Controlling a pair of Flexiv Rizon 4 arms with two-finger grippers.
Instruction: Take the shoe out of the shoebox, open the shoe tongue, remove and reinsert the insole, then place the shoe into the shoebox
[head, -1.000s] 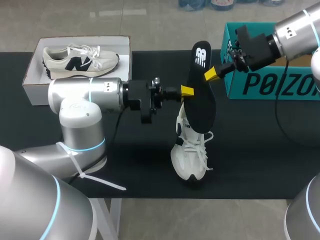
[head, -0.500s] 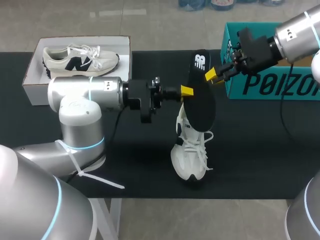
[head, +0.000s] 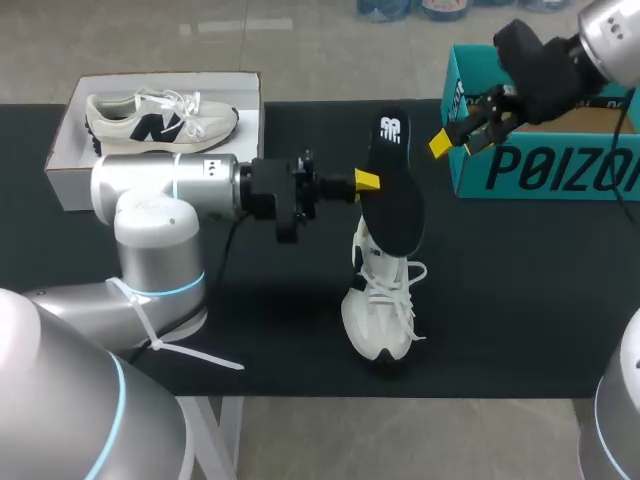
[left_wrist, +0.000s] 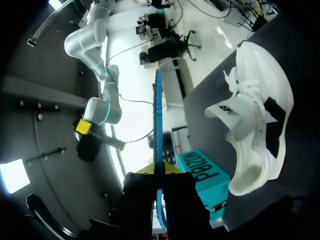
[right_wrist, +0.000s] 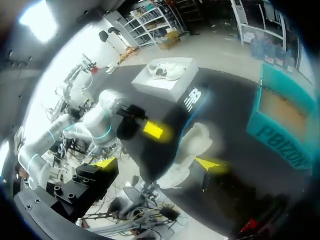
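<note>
The black insole (head: 392, 195) is held roughly flat in the air above the white shoe (head: 380, 305), which lies on the black table mat. My left gripper (head: 366, 182) is shut on the insole's side edge. In the left wrist view the insole (left_wrist: 158, 125) shows edge-on between the fingers, with the shoe (left_wrist: 257, 125) beside it. My right gripper (head: 462, 128) is open, apart from the insole and in front of the teal shoebox (head: 545, 165). In the right wrist view its gripper (right_wrist: 157, 163) is spread wide, with the insole (right_wrist: 167, 137) and shoe (right_wrist: 189, 150) ahead.
A white shoebox (head: 75, 160) at the back left holds a second white shoe (head: 160, 118). The teal shoebox stands at the back right. My left arm's silver body (head: 160, 200) lies across the left half of the mat.
My right gripper opened, let go of the insole and drew back to the right toward the teal box. The insole, still in the left gripper, sank slightly.
</note>
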